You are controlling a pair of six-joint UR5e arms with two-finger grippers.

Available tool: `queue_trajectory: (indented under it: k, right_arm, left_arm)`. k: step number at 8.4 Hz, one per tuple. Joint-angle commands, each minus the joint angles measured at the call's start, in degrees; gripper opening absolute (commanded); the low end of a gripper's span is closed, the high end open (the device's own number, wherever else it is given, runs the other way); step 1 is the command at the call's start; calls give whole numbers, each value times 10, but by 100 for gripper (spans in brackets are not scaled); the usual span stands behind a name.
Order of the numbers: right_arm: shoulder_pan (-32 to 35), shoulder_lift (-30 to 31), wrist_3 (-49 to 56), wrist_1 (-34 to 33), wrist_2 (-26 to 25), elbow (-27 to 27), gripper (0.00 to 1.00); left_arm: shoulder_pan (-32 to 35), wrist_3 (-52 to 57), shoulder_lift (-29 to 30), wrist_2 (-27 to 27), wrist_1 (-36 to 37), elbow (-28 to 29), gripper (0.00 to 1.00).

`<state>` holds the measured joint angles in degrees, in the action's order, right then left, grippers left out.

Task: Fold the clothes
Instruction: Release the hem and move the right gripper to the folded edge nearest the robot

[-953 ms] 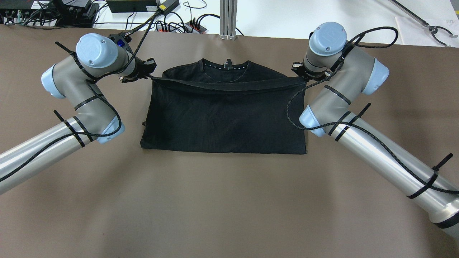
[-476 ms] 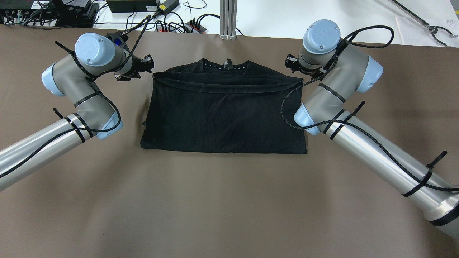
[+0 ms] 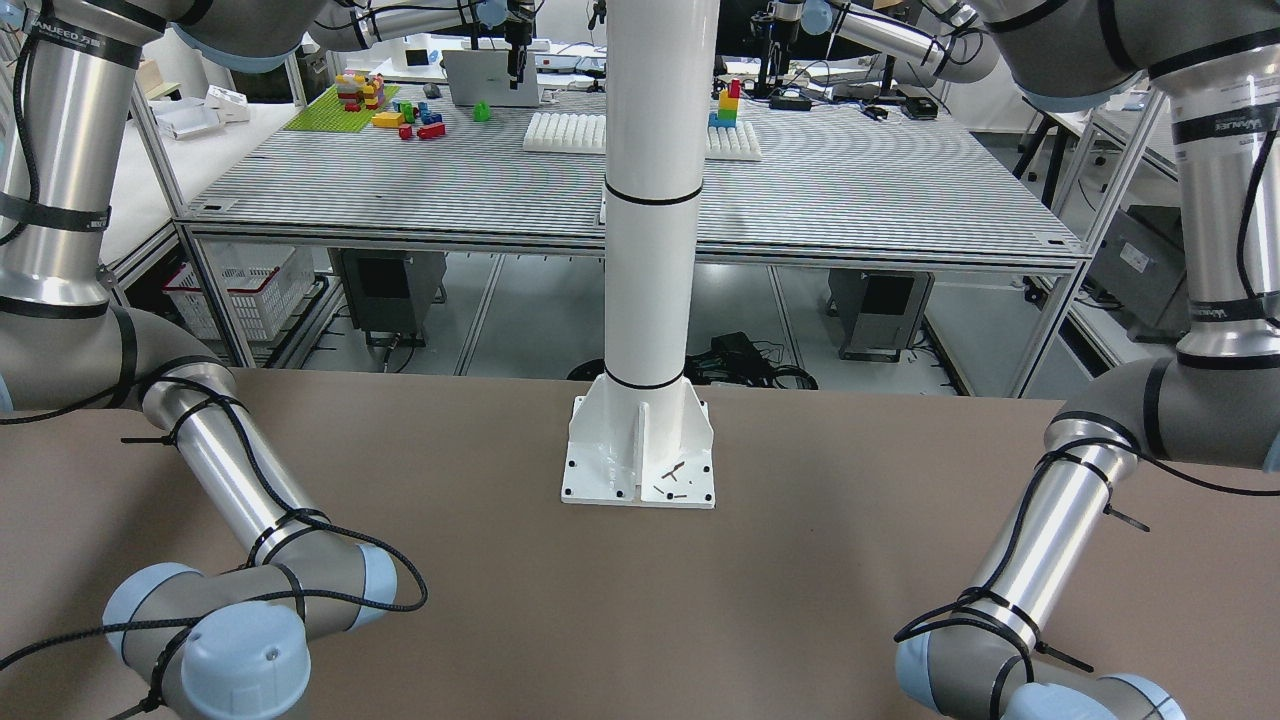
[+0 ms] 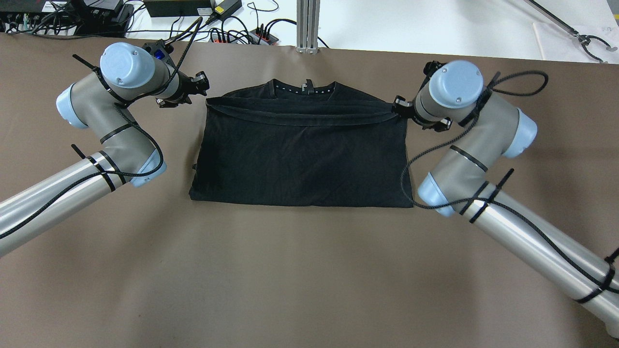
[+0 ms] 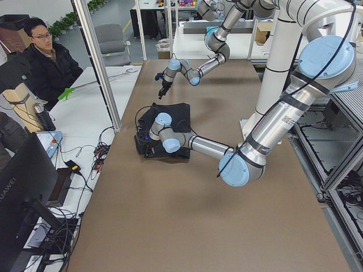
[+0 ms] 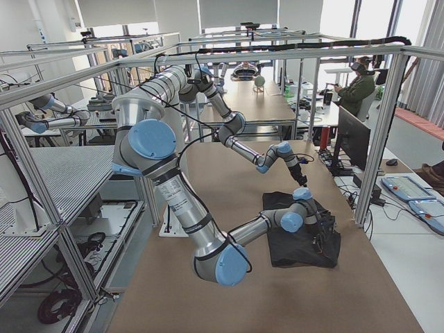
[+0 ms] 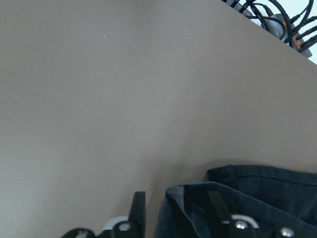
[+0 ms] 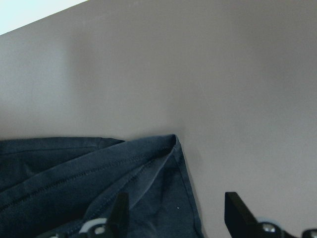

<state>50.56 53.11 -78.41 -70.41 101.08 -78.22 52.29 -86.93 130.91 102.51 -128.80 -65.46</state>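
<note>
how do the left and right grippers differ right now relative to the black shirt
The left gripper is at the far left corner of the black shirt; the right gripper overlaps its far right corner in the overhead view. The left gripper sits farther from the robot than the right gripper. Both have jaws open, neither gripping cloth.

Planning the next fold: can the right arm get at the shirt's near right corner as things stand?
Probably yes: the right gripper is open at the shirt's far right corner, and only its own cable hangs along that edge.
</note>
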Motion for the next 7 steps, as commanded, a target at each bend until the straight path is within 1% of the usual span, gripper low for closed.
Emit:
queue_trajectory:
  k: [1, 2, 3, 4, 5, 7]
  right_arm:
    - [-57, 118, -33, 9, 3, -136, 71]
    - [-78, 136, -37, 11, 3, -159, 70]
    - [-83, 146, -37, 9, 3, -172, 69]
    - [-96, 157, -46, 11, 3, -175, 67]
    - [-102, 159, -55, 10, 3, -165, 66]
    - [-102, 162, -59, 11, 3, -160, 65]
  left_arm:
    - [1, -2, -1, -2, 0, -7, 52]
    - [1, -2, -2, -3, 0, -12, 52]
    - [1, -3, -3, -3, 2, -16, 52]
    - [2, -3, -4, -4, 4, -22, 53]
    - [2, -3, -5, -4, 4, -24, 53]
    - [1, -5, -3, -4, 4, -25, 53]
